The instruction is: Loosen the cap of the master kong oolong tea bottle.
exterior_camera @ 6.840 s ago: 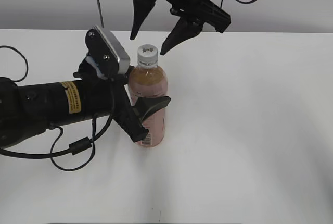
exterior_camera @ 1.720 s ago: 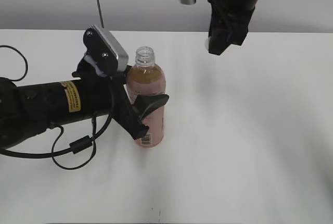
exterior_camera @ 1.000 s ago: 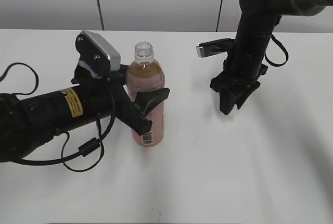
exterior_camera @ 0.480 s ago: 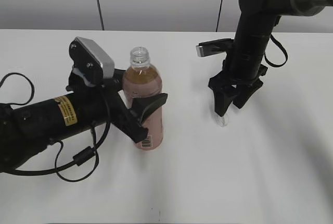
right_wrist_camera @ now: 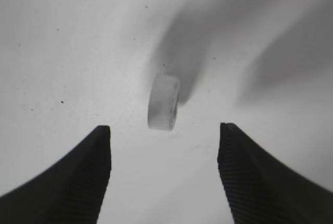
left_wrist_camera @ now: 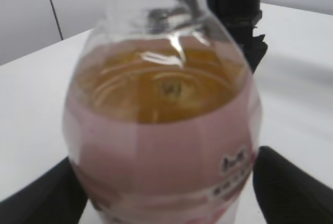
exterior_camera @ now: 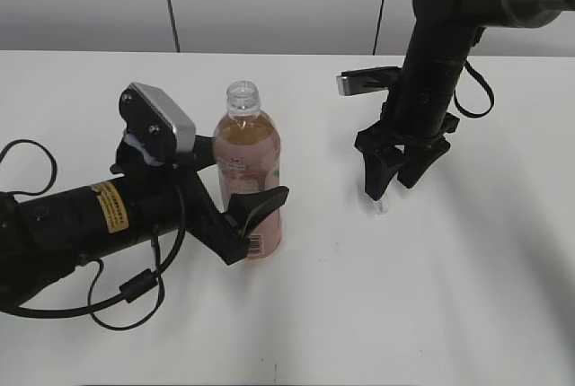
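Note:
The master kong oolong tea bottle [exterior_camera: 248,179] stands upright on the white table with its threaded neck open. My left gripper [exterior_camera: 256,211] is shut on its pink-labelled body; in the left wrist view the bottle [left_wrist_camera: 164,130] fills the frame between the two black fingers [left_wrist_camera: 166,193]. The cap [exterior_camera: 381,206] is off the bottle. It lies on the table to the right, resting on its edge. My right gripper [exterior_camera: 392,184] hangs open just above it and holds nothing. In the right wrist view the cap [right_wrist_camera: 164,101] sits just beyond the open fingertips [right_wrist_camera: 164,133].
The white table [exterior_camera: 449,296] stretches right and forward. My left arm's body and its black cable [exterior_camera: 135,287] lie low over the left part of the table. A grey wall stands behind.
The cap left the bottle with my right gripper and now lies on the table. My right gripper has opened and moved down. My left arm shifted slightly down and left.

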`<act>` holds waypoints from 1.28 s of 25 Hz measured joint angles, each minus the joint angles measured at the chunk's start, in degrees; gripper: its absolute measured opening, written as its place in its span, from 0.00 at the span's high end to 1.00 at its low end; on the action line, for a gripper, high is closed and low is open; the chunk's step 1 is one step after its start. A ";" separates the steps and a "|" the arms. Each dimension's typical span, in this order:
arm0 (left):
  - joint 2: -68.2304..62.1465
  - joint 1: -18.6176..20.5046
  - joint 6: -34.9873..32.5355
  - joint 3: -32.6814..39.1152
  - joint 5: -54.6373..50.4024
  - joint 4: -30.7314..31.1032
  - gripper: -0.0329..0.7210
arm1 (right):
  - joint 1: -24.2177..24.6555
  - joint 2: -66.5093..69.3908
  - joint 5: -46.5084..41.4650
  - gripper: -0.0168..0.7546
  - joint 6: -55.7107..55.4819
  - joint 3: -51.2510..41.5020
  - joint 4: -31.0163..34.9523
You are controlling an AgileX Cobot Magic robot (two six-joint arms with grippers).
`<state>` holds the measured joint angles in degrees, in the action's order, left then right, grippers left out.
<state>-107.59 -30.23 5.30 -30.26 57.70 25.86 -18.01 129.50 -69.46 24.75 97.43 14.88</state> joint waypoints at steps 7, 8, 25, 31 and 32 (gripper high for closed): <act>0.11 0.38 0.06 3.30 1.51 -3.76 0.18 | 0.00 0.00 0.00 0.35 -1.41 0.00 0.00; 0.25 0.52 0.06 3.89 2.67 -4.04 0.18 | 0.00 0.00 0.00 0.35 -1.64 0.00 0.00; 7.38 1.14 3.15 16.02 11.03 -13.18 0.18 | 0.00 -10.14 -0.64 0.37 -10.25 -0.12 -3.57; 10.33 1.20 6.91 16.95 11.27 -14.57 0.18 | 0.00 -15.46 -0.58 0.37 -12.70 -4.22 -3.81; 10.49 1.20 6.96 17.01 11.27 -14.63 0.18 | 0.00 -16.00 -0.51 0.37 -12.83 -5.54 -3.69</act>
<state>-97.10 -29.03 12.26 -13.25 68.97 11.23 -18.01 113.50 -69.97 11.91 91.89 11.19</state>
